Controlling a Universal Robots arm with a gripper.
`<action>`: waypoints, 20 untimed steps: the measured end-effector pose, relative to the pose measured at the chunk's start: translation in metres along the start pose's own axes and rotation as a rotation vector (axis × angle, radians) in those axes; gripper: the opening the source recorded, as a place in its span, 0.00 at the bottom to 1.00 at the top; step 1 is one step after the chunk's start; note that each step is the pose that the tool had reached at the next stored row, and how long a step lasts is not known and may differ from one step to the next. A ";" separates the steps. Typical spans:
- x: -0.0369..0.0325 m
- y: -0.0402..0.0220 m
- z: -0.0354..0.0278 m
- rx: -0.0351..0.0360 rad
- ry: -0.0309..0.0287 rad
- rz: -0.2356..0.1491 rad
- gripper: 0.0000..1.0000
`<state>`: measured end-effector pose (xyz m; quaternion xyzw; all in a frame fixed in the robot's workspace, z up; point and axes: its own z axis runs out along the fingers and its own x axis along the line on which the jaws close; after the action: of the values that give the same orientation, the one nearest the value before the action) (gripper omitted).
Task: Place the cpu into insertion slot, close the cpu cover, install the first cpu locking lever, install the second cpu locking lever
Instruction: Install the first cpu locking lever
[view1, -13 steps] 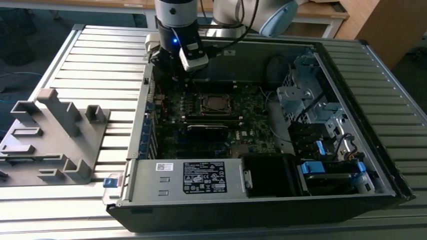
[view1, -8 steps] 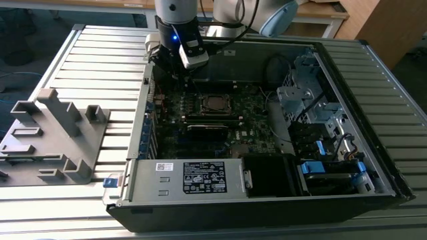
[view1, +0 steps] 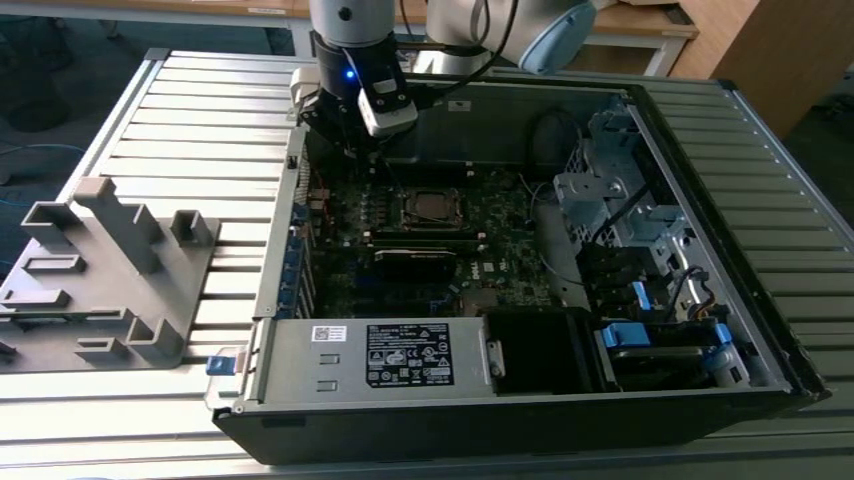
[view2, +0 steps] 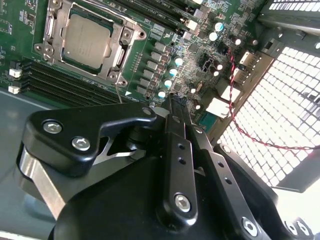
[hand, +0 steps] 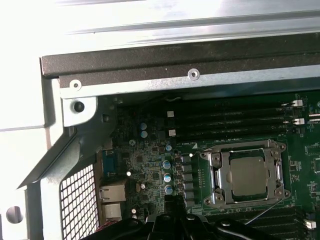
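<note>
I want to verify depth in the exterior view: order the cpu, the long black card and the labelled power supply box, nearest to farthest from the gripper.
1. cpu, right beside the gripper.
2. long black card, further towards the camera.
3. power supply box, at the case edge nearest the camera.

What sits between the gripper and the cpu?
In the second wrist view, grey blocks and small capacitors on the motherboard separate gripper and cpu.
</note>
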<state>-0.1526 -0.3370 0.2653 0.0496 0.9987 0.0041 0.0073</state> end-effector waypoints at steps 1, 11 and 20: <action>0.0000 0.0000 0.0001 -0.0001 -0.0001 0.000 0.11; 0.0004 0.0041 0.0005 -0.0005 -0.0001 0.000 0.11; 0.0006 0.0061 0.0008 -0.0071 0.0006 0.000 0.11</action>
<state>-0.1526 -0.3309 0.2645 0.0496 0.9987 0.0076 0.0072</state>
